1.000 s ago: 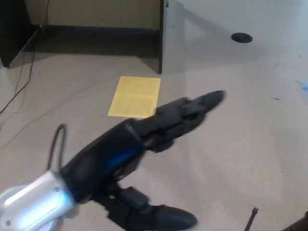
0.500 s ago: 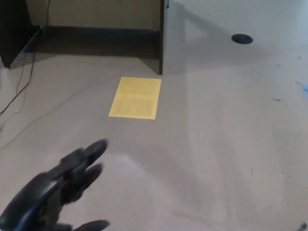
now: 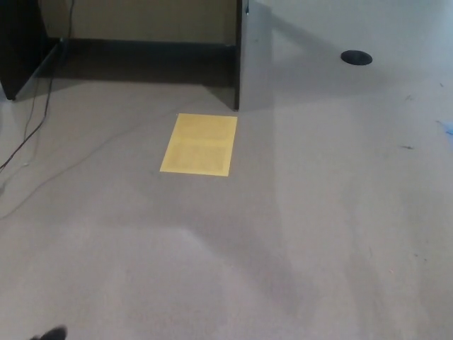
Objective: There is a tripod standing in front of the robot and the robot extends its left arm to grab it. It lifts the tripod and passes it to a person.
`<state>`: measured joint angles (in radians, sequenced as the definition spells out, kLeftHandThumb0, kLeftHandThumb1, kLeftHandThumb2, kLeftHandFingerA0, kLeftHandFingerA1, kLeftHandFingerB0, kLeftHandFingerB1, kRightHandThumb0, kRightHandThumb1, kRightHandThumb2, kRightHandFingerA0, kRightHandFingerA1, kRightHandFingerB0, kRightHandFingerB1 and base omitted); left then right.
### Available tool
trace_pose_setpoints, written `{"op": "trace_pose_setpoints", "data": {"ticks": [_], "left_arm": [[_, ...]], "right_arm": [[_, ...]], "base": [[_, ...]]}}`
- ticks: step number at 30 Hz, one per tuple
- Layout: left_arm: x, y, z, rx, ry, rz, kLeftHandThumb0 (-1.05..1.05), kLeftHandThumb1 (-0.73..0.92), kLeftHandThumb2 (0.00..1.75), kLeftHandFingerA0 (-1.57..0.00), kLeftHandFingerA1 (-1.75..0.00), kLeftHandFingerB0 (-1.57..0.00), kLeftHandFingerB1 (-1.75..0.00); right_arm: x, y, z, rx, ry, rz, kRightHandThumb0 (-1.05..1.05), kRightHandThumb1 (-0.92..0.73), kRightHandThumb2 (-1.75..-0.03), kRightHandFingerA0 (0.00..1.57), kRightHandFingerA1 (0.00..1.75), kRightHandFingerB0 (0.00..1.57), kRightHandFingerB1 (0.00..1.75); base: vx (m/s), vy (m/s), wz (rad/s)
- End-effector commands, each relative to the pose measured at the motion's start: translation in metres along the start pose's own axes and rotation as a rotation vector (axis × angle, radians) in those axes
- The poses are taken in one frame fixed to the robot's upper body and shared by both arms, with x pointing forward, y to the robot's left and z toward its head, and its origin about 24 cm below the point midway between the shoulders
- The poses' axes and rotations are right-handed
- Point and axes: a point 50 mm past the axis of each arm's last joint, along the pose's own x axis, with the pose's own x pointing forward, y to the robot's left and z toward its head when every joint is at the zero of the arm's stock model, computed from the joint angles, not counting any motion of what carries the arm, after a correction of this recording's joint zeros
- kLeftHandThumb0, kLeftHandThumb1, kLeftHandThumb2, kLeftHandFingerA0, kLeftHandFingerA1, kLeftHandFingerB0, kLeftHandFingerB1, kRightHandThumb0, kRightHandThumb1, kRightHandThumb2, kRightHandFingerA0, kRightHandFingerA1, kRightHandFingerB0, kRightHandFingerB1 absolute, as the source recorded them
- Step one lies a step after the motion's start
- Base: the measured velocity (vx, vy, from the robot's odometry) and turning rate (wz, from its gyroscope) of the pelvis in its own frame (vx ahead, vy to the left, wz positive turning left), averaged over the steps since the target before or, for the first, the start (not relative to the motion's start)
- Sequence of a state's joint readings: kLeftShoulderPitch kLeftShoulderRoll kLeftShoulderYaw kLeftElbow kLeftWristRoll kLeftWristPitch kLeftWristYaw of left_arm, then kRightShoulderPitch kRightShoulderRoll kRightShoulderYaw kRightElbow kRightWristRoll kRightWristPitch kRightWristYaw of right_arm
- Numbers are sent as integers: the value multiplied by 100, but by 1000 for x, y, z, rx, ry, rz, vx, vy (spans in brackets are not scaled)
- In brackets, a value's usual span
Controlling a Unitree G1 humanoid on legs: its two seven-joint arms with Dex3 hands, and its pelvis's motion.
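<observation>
**Bare floor, no tripod in view**

At the near left corner a small black tip (image 3: 49, 333) pokes over the picture's edge, probably part of the left hand; so little shows that I cannot tell how far it is open or whether it has hold of anything; the right hand does not show at all. Farther left, thin dark cables (image 3: 32, 120) trail loosely across the floor (image 3: 318, 234), which looks like flat, matte grey-beige carpet. Toward the middle a yellow rectangular sheet (image 3: 199, 144) lies flat, thin as paper; beyond it stands the dark edge of a furniture panel (image 3: 238, 64), hard and upright. Far right sits a round black floor cap (image 3: 355, 57). The tripod is nowhere visible, so its place cannot be told; judging by the task, a handover done well would mean a firm grip on the stem, kept upright, released only once the person holds it.
</observation>
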<state>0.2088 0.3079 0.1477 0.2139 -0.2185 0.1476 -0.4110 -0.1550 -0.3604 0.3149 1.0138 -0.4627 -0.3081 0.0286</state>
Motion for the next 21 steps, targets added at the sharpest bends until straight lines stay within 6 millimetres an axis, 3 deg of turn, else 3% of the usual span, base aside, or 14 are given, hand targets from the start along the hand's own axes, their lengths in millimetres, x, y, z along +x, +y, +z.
{"op": "trace_pose_setpoints", "data": {"ticks": [1,2,4,5,10,14,20,21], "left_arm": [[-13,45,-55,193,166,356,-76,47,85,-6,-44,-6,-13],[-13,46,-55,196,170,358,-71,45,86,-6,-45,0,-20],[-13,45,-58,177,173,351,-71,45,85,-3,-43,-2,-19],[-14,45,-59,193,175,345,-69,44,85,-11,-47,0,-23],[-12,44,-63,211,189,342,-72,47,81,-15,-45,-4,-24],[-7,49,-59,221,175,348,-73,48,80,-15,-46,-5,-26],[-12,48,-68,245,198,327,-71,49,81,-10,-43,-5,-27],[-12,49,-69,250,201,322,-68,61,58,-17,-34,-6,-25]], "right_arm": [[-12,1,-21,53,42,-27,-38,-72,-60,65,42,44,34],[-11,0,-20,48,40,-28,-38,-72,-61,65,42,44,34],[-12,0,-21,40,43,-25,-38,-72,-61,65,42,43,34],[-12,0,-21,39,45,-23,-38,-72,-61,65,42,43,34],[-12,0,-22,38,44,-24,-39,-72,-61,65,42,43,34],[-7,-6,-17,39,44,-30,-38,-72,-61,63,41,43,34],[-11,3,-22,25,57,-20,-39,-72,-63,67,43,43,35],[-11,3,-22,44,53,-19,-39,-71,-62,67,44,43,35]], "base": [[0,0,0],[0,0,0],[0,0,0],[0,0,0],[0,0,0],[0,0,0],[0,0,0],[0,0,0]]}}
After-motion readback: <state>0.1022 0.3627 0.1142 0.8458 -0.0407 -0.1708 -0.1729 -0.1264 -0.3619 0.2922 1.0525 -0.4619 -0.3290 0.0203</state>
